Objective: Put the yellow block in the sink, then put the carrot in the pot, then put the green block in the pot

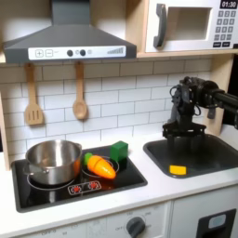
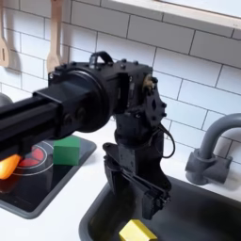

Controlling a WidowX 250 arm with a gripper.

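The small bright yellow toy cube [image 1: 177,169] lies on the floor of the dark grey rectangular toy sink [image 1: 210,160], towards the first exterior view's left end of the basin, just inside the near rim. In the second exterior view the yellow cube [image 2: 137,231] sits at the bottom edge of the picture, below and slightly to the second exterior view's left of the black gripper [image 2: 141,193], apart from it. In the first exterior view the gripper [image 1: 177,130] hangs over the sink's back rim, above the cube; whether its jaws are spread or closed I cannot tell, as they are dark and blurred against the arm.

The dark curved faucet [image 2: 209,151] stands at the second exterior view's right of the arm, near it. The sink's floor towards the first exterior view's right lies bare.

On the black stovetop [image 1: 130,177] at the first exterior view's left, the shiny round silver metal pot [image 1: 53,160] stands on the left burner. The small orange toy carrot with a green leafy end [image 1: 99,166] lies just beside the pot, to its right in the first exterior view, and the small dark green toy cube [image 1: 119,150] sits just behind the carrot, near the stovetop's back edge. A strip of white table [image 1: 158,186] separates the stovetop from the sink.
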